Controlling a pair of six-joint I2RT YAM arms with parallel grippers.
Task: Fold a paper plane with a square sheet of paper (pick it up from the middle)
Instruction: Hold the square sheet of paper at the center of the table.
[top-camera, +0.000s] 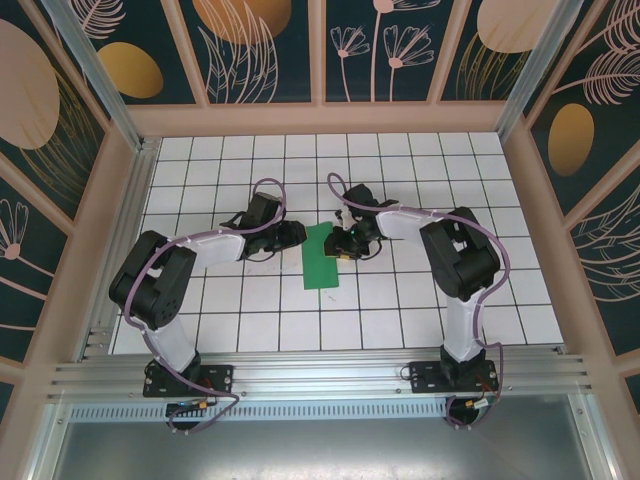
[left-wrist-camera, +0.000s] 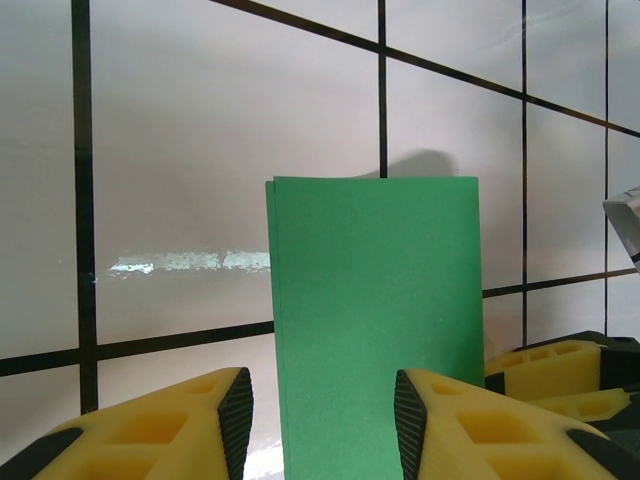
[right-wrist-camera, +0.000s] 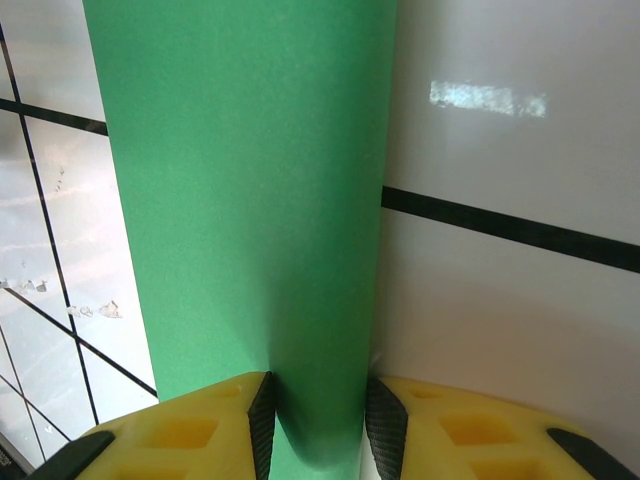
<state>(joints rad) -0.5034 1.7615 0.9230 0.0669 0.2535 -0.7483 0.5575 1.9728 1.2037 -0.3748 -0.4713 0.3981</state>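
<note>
Slippage threatens: the folded sheet (top-camera: 322, 257) lies on the counter (top-camera: 420, 180), the left pincer (left-wrist-camera: 320, 410) apart over one edge, the right pincer (right-wrist-camera: 318, 410) straddling the opposite edge, grip unclear, so uneven pressing could skew the next fold.

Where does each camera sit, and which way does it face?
Top external: above and behind the robot, looking down on the table; both arms show, left claw and right claw flanking the green paper.
Left wrist: low over the table, facing the paper; own yellow fingers below.
Right wrist: looking along the paper; it runs between own fingers.
Shared: the paper.
</note>
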